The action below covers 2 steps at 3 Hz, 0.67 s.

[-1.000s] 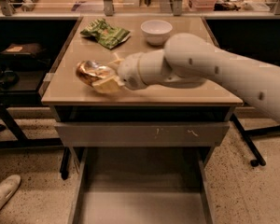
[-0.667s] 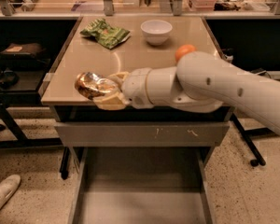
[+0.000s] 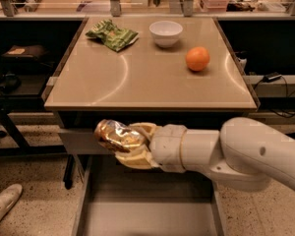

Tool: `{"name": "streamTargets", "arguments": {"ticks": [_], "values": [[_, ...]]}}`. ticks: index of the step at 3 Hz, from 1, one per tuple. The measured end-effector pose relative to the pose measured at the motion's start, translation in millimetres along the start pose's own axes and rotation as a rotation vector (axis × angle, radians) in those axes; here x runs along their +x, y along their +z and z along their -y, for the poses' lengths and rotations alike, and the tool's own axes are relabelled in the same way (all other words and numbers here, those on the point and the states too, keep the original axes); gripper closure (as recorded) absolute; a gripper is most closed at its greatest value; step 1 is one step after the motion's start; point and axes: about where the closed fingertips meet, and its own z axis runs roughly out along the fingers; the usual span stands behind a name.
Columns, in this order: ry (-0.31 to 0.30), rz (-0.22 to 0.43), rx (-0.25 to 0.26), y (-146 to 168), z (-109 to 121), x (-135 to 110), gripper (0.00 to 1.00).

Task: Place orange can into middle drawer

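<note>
The orange can (image 3: 111,134) is a shiny golden-orange can, lying sideways in my gripper (image 3: 125,144). The gripper's cream fingers (image 3: 137,154) are shut on the can. It hangs in front of the table's front edge, above the left part of the open middle drawer (image 3: 147,215). The drawer is a wide grey tray with a smooth floor, pulled out below the table. My white arm comes in from the right and covers part of the drawer's right side.
On the tan table (image 3: 113,82) stand a white bowl (image 3: 165,32), a round orange fruit (image 3: 197,59) and a green snack bag (image 3: 111,35). A grey drawer front (image 3: 83,140) sits under the table edge. A shoe (image 3: 4,204) lies at lower left.
My gripper with the can has come off the tabletop, forward and down, and now hangs in front of the table edge above the open drawer. The orange fruit has come into sight.
</note>
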Motion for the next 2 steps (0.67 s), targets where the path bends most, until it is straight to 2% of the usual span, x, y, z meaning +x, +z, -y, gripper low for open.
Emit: {"name": "streamTargets", "arguments": {"ticks": [1,2], "values": [[-0.033,-0.018,0.074,-30.1,9.1,17.2,1.0],[-0.033,-0.018,0.074,-30.1,9.1,17.3,1.0]]}}
